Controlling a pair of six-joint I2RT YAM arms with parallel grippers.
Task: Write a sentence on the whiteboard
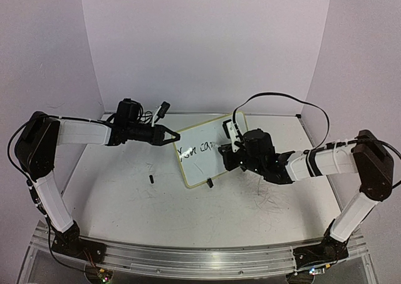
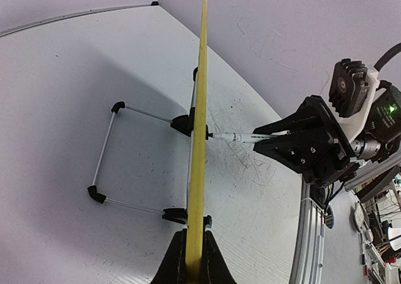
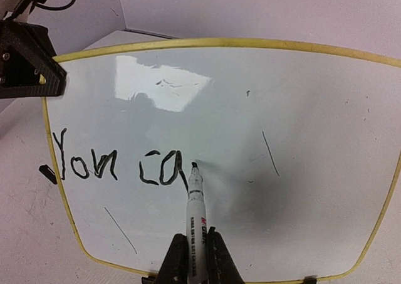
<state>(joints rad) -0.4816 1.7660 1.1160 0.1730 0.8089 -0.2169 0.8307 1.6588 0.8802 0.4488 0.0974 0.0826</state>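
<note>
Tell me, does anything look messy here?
Yes: thin grey stray strokes mark the small yellow-rimmed white board away from the black lettering, and faint scribbles stain the white table to its right.

From above, the right tool (image 1: 229, 153) covered part of the board (image 1: 200, 166), and we could not read the writing (image 1: 188, 151) there. A black speck (image 1: 151, 178) on the counter (image 1: 119, 199) was too small to name. The left wrist view met the board edge-on, hiding its face; the left tool (image 2: 194, 237) was cut off below. We found the print on the marker (image 3: 195, 199) illegible.
</note>
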